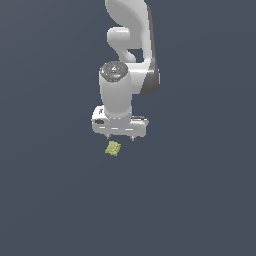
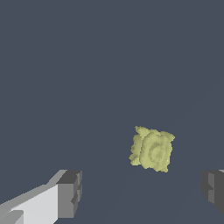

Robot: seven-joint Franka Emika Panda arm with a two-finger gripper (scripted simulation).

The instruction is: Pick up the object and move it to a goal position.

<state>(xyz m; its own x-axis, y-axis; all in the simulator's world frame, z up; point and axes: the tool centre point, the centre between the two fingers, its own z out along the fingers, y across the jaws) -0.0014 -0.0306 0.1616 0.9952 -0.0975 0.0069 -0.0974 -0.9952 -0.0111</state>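
The object is a tiny yellow-green, bumpy, squarish lump lying on the dark grey floor. My white gripper hangs above it, its short fingertips pointing down, and the lump shows just below the fingertips in the exterior view. In the wrist view the lump lies on the floor ahead of the gap between my two grey fingertips, which stand wide apart with nothing between them. The gripper is open and empty.
The white arm rises behind the gripper toward the exterior view's top. The floor is a plain dark grey surface with no other objects or marker in view.
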